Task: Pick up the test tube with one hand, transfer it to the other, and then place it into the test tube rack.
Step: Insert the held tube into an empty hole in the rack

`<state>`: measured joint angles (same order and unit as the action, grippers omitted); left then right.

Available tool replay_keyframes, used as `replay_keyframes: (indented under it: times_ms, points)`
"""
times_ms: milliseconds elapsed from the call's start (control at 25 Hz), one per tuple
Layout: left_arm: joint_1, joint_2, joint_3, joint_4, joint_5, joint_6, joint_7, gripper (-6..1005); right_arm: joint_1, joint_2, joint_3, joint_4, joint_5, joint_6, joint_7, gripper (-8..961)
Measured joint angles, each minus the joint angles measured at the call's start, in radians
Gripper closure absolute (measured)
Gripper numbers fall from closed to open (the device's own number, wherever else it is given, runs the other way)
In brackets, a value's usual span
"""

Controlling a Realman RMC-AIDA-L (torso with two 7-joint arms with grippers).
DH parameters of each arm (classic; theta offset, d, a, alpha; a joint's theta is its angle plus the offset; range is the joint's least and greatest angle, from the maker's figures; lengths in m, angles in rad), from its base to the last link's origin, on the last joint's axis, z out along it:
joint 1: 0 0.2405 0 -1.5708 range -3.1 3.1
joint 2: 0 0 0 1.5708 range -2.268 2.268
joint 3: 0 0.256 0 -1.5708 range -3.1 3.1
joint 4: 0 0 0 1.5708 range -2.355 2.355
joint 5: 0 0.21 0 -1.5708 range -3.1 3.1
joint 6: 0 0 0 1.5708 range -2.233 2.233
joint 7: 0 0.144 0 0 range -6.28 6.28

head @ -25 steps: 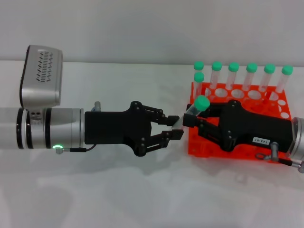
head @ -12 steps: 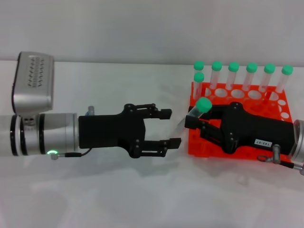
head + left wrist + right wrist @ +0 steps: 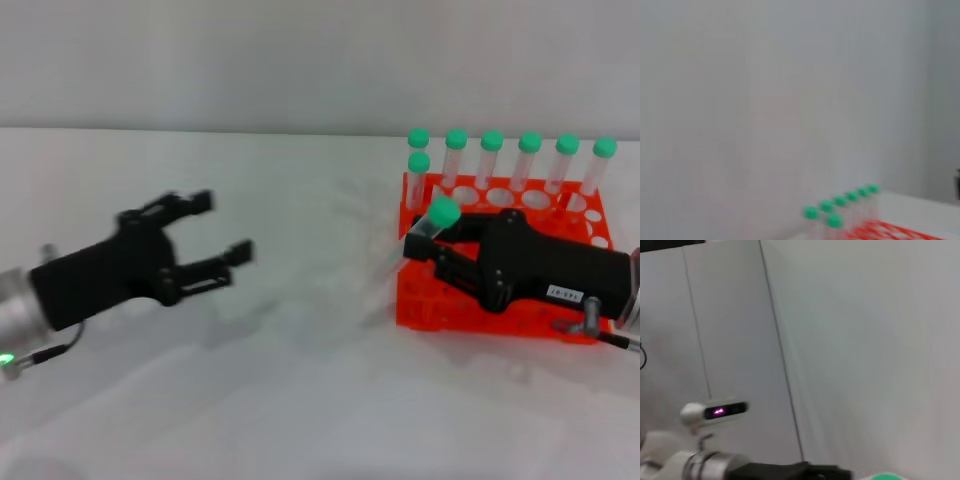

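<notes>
Green-capped test tube (image 3: 430, 225) in right pincer (image 3: 420, 248)

White label (image 3: 563, 293) on right tool (image 3: 420, 244) (print unreadable).

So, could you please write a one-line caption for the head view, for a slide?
Right gripper holds a green-capped tube above the orange rack; left gripper, jaws open, is off to the left.
</notes>
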<state>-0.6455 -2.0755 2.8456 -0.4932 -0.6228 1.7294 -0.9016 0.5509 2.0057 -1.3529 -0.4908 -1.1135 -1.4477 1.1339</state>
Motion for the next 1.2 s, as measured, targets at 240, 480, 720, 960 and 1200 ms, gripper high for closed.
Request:
replay_keyframes:
  times_ms: [240, 480, 720, 960, 1200]
  points:
    - [0.166, -0.006, -0.002, 0.072, -0.233, 0.000, 0.093, 106, 0.015, -0.002, 0.026, -0.016, 0.000, 0.059, -0.011, 742]
    - [0.277, -0.008, -0.003, 0.203, -0.370, -0.015, 0.250, 111, 0.036, 0.001, 0.025, -0.047, -0.004, 0.172, -0.018, 741]
    - [0.324, -0.008, -0.006, 0.277, -0.407, -0.039, 0.334, 111, 0.060, 0.004, 0.015, -0.049, -0.007, 0.296, -0.035, 740]
    - [0.331, -0.006, -0.006, 0.275, -0.402, -0.048, 0.326, 111, 0.069, -0.003, 0.025, -0.050, -0.007, 0.380, -0.039, 738]
    - [0.331, -0.003, -0.006, 0.269, -0.401, -0.065, 0.320, 111, 0.070, -0.013, 0.025, -0.052, -0.007, 0.444, -0.051, 737]
